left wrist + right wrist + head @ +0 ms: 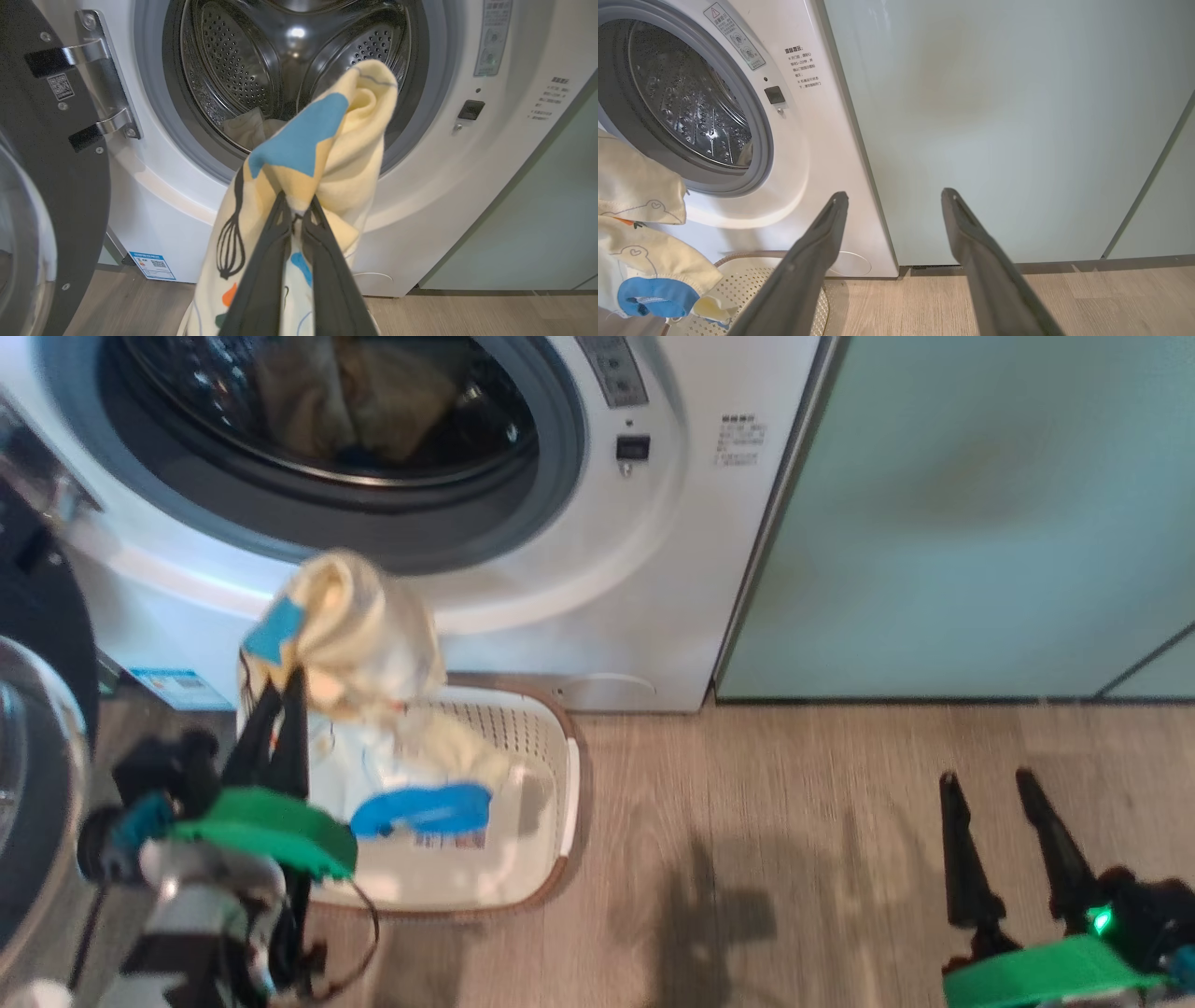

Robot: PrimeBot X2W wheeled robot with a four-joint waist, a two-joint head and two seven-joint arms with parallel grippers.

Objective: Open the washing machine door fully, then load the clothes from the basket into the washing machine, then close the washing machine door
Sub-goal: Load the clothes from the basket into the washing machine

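L fingers (pixel 278 228) pinched shut on yellow garment (pixel 348 154), held above basket (pixel 571 775), in front of washer (pixel 653 569) opening. No other clothes in basket, some in drum (pixel 233 60). Door (pixel 70 186) open at left. R fingers (pixel 824 228) spread wide, empty, over floor (pixel 794 803).

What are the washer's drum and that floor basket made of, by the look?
The drum looks like polished steel: bright reflections, rows of punched holes. The basket seems moulded cream plastic, matte, with a perforated wall and brown rim.
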